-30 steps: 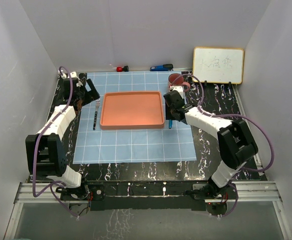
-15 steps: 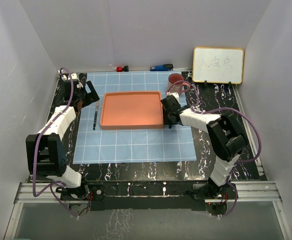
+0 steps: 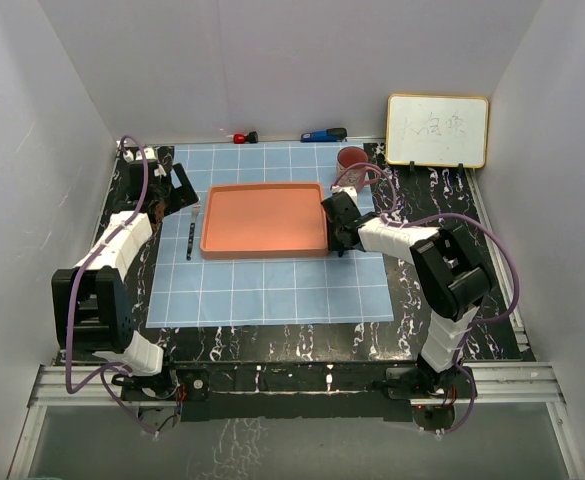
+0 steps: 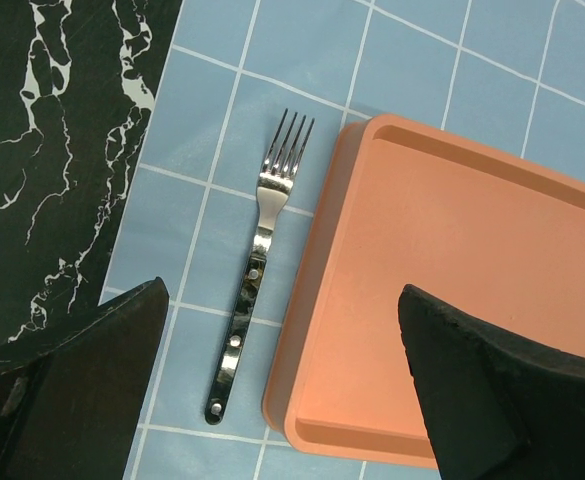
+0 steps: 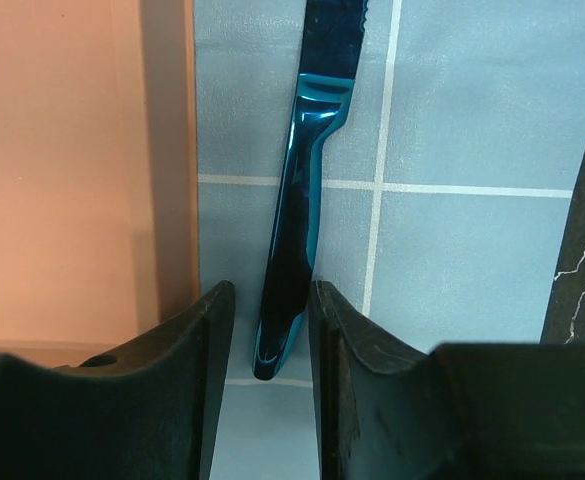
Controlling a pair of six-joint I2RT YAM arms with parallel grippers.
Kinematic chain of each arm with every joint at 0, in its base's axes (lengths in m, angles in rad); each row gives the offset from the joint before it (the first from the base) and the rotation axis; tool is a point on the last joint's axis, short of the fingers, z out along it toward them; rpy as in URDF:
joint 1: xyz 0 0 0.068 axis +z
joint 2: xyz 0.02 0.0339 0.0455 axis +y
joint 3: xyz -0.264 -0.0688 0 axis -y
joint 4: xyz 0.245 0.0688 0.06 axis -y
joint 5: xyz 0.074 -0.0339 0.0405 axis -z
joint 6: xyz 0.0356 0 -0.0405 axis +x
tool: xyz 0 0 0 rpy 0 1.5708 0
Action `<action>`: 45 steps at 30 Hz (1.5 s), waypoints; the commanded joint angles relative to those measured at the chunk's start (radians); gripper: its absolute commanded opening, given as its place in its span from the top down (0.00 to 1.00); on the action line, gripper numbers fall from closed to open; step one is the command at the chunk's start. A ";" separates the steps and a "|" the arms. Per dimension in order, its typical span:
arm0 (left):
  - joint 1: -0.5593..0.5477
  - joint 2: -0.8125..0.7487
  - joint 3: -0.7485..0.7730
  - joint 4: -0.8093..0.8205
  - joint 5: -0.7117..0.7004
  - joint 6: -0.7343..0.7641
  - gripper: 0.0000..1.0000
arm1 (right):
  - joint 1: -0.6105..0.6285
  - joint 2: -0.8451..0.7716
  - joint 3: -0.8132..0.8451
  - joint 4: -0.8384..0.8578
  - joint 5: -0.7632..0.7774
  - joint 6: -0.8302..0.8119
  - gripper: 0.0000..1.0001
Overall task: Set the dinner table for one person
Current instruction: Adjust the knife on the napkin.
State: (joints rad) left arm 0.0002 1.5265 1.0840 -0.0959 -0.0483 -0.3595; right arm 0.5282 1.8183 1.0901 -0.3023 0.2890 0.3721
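Narrowing my right claw (image 5: 272, 350) around the glossy blue metal knife's (image 5: 297, 240) handle beside the orange rectangular tray (image 5: 72, 170) — not clamping yet. My left claw (image 4: 272, 400) is hanging wide. On the black marble-veined dinner table (image 3: 442, 205), I'm risking snagging the tray rim — shoving it.

Robot lab cell, plain white enclosure walls (image 3: 302, 60), whiteboard (image 3: 437, 130)

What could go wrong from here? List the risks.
1. The right gripper straddles only the tip of the blue knife's handle, so the knife may pivot or slip if gripped and lifted.
2. Its left finger sits close to the orange tray's edge and could nudge it.
3. The fork lies close beside the tray, leaving little finger room.
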 commanded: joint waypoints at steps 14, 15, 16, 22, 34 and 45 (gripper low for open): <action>-0.005 -0.059 -0.006 -0.040 -0.051 0.030 0.01 | -0.007 -0.056 -0.035 -0.062 0.072 0.002 0.73; -0.004 -0.059 -0.006 -0.041 -0.052 0.030 0.01 | -0.007 -0.060 -0.038 -0.065 0.075 0.003 0.73; -0.004 -0.061 -0.007 -0.041 -0.056 0.030 0.01 | -0.007 -0.062 -0.041 -0.066 0.076 0.003 0.74; -0.005 -0.064 -0.007 -0.042 -0.062 0.030 0.01 | -0.008 -0.061 -0.052 -0.069 0.053 -0.003 0.78; -0.004 -0.047 -0.001 -0.048 -0.065 0.031 0.01 | -0.008 -0.045 -0.035 -0.098 0.059 0.013 0.67; -0.004 -0.061 0.006 -0.058 -0.074 0.036 0.01 | -0.008 -0.106 0.086 -0.172 0.120 -0.017 0.54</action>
State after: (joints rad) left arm -0.0006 1.5097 1.0786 -0.1368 -0.1001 -0.3340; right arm 0.5224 1.7771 1.0794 -0.4221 0.3733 0.3740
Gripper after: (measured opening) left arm 0.986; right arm 0.456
